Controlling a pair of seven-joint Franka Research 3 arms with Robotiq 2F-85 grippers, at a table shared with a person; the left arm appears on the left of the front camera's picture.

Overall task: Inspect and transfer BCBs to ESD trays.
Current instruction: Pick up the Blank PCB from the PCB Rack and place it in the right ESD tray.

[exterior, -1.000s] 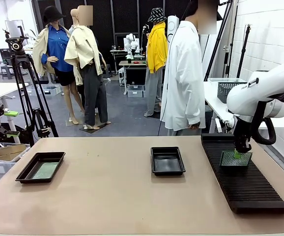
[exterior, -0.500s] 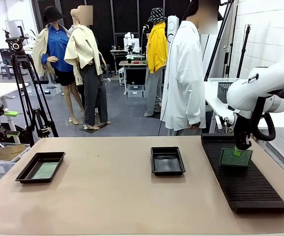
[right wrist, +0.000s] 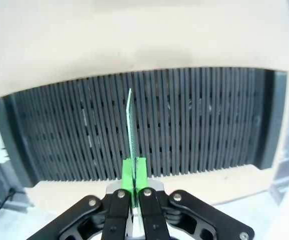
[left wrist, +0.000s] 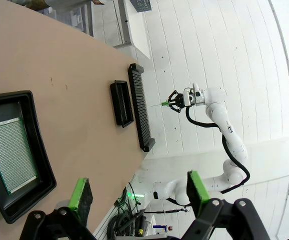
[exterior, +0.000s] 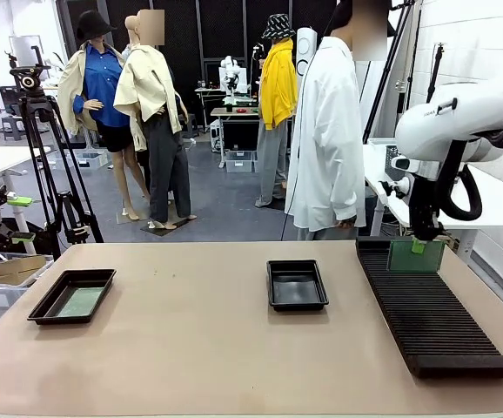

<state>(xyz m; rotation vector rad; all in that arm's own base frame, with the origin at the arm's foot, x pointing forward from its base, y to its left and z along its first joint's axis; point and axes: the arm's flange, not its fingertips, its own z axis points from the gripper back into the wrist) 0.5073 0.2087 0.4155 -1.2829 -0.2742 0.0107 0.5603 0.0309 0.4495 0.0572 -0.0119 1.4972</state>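
Observation:
My right gripper (exterior: 423,244) is shut on the top edge of a green BCB (exterior: 415,256) and holds it upright in the air above the far end of the black slotted rack (exterior: 430,313). In the right wrist view the BCB (right wrist: 131,125) stands edge-on between the closed green pads of my right gripper (right wrist: 134,172). One ESD tray (exterior: 103,277) at the left holds a green BCB (exterior: 79,302) lying flat. A second ESD tray (exterior: 297,284) at the table's middle holds nothing. My left gripper (left wrist: 138,192) is held open off past the table's left edge.
A person in a white coat (exterior: 325,131) stands at the far side, between the middle tray and the rack. The rack (right wrist: 184,125) runs along the table's right side. A grey mesh basket (exterior: 401,157) sits on a side table behind it.
My right gripper has risen with the BCB, lifting it out of the rack's slots and a little toward the far end. The left arm has not moved.

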